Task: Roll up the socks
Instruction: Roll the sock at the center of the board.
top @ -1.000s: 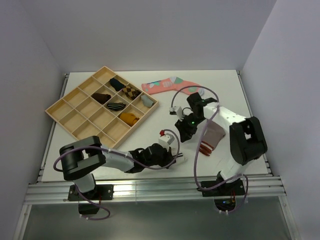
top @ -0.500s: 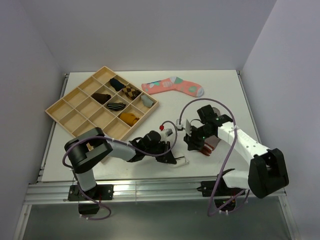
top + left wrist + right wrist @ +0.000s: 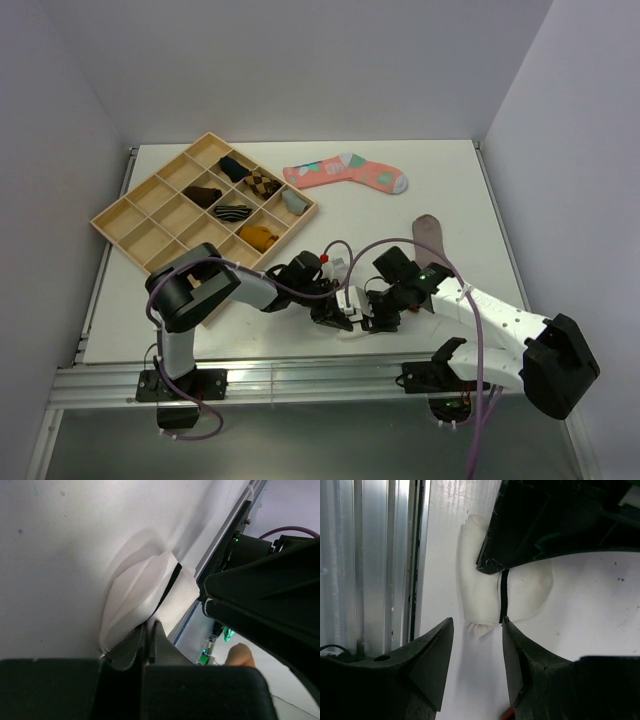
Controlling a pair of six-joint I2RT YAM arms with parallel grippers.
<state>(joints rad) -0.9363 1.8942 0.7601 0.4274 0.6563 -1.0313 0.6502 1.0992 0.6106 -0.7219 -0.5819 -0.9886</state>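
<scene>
The white sock [image 3: 352, 327], bunched into a short fold with a dark stripe across it, lies close to the table's front edge. My left gripper [image 3: 337, 317] is shut on its edge; in the left wrist view its tips [image 3: 148, 629] meet at the white sock [image 3: 142, 592]. My right gripper [image 3: 373, 320] is open just right of it. In the right wrist view the white sock [image 3: 479, 597] ends just beyond the right gripper [image 3: 477, 624], untouched. The taupe sock [image 3: 429, 233] lies flat at the right, its lower end hidden by my right arm.
A coral-pink patterned sock [image 3: 345, 172] lies at the back. A wooden compartment tray [image 3: 120, 215] with several rolled socks sits at the left. The metal rail [image 3: 370, 555] at the table's front edge runs right beside the white sock.
My right arm left the taupe sock and swung down to the front, its open gripper now beside the white sock. The left gripper stayed shut at the white sock, turning in place.
</scene>
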